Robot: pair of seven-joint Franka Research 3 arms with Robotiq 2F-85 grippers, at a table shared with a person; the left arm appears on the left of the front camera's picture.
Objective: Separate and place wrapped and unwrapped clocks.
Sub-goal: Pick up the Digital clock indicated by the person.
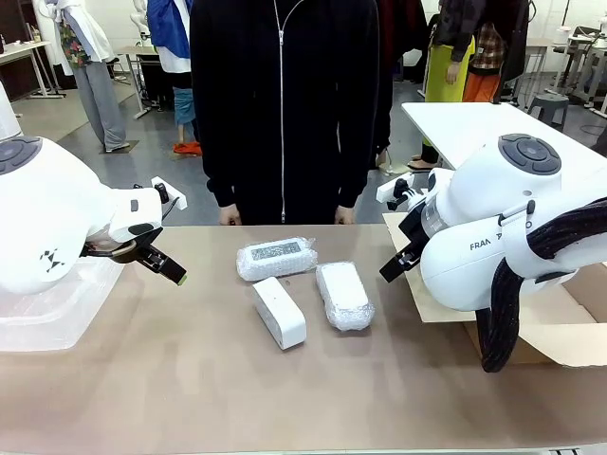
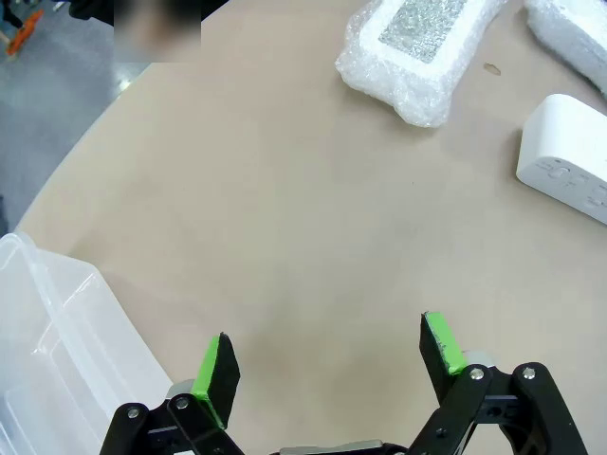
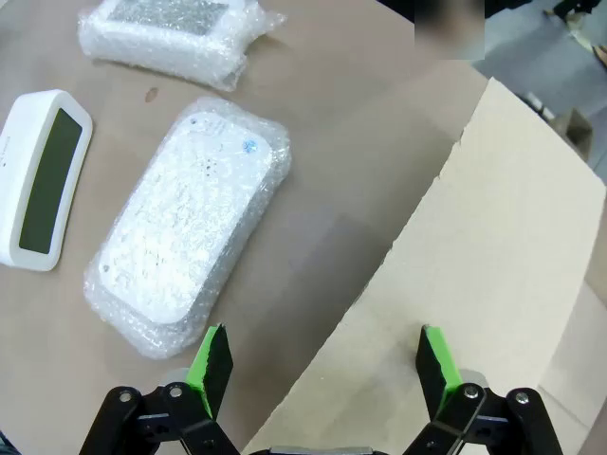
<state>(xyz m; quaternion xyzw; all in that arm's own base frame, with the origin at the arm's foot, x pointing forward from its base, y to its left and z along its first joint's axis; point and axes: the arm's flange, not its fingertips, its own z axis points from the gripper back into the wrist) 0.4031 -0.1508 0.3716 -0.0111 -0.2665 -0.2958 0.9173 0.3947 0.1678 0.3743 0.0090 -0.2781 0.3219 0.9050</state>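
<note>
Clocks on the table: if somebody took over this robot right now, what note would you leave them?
Left gripper: open, empty, over the bare table beside the clear bin.
Right gripper: open, empty, over the edge of the cardboard.
Clocks: the far wrapped clock, near wrapped clock and bare clock lie close together mid-table, none held.
Done: nothing sorted yet.
Left: pick up all three and separate wrapped from bare.

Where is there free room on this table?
Bare: the near strip of the table, and the patch between the clear bin and the unwrapped clock. Crowded: the middle, where the far wrapped clock and the right-hand wrapped clock lie close by it.
</note>
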